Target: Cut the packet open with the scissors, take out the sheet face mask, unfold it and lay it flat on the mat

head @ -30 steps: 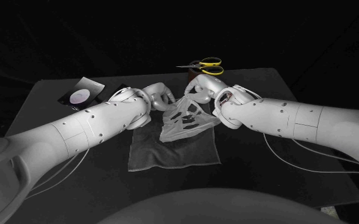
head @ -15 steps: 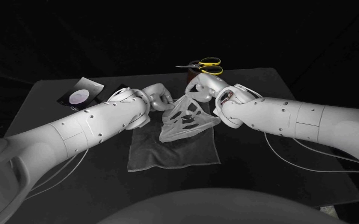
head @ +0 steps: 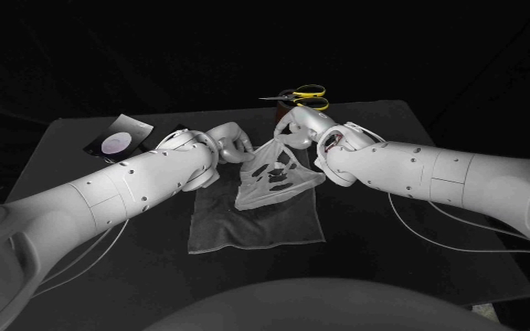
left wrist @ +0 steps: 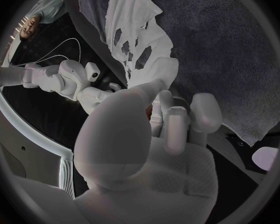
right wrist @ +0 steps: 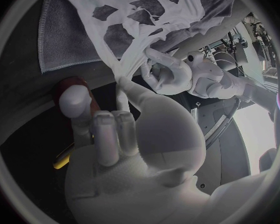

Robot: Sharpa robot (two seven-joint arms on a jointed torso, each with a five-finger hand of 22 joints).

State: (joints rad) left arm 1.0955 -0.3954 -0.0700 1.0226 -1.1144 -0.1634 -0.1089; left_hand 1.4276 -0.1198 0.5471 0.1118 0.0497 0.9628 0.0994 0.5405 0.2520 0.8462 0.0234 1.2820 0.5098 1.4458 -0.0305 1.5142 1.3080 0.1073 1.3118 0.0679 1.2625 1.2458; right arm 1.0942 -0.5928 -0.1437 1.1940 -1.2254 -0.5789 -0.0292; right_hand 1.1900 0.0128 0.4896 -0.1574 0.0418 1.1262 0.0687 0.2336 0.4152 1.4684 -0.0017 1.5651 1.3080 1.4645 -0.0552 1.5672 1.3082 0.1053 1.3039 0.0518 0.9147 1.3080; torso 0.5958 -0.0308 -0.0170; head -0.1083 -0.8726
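Head view first: both arms meet over the middle of the table [head: 425,220]. The sheet face mask [head: 273,176] is out of its packet and hangs between the two hands, partly opened up, so you can see the eye and mouth holes. The left robot hand [head: 227,144] pinches its top edge from the 9 o'clock side and the right robot hand [head: 302,133] pinches it from the 3 o'clock side. The mask's lower part sits over the far end of the grey mat [head: 256,224], but I can't tell if it's touching. The packet [head: 118,139] lies flat at about 10 o'clock from the mat, well apart from it, dark with a pale round patch, and the mask isn't in it. The scissors [head: 302,97], yellow handles, lie at 12 o'clock near the far edge of the table.

Left wrist view: the left robot hand [left wrist: 162,134] has its thumb and a finger closed on a corner of the mask [left wrist: 140,40]. The sheet stretches away over the mat [left wrist: 233,50], and the right robot hand [left wrist: 90,87] is just beside that corner.

Right wrist view: the right robot hand [right wrist: 124,134] pinches a gathered strand of the mask [right wrist: 137,15], with its other fingers lined up side by side. The left robot hand [right wrist: 174,77] holds another corner of the mask close by, and the mat [right wrist: 59,45] lies beneath.
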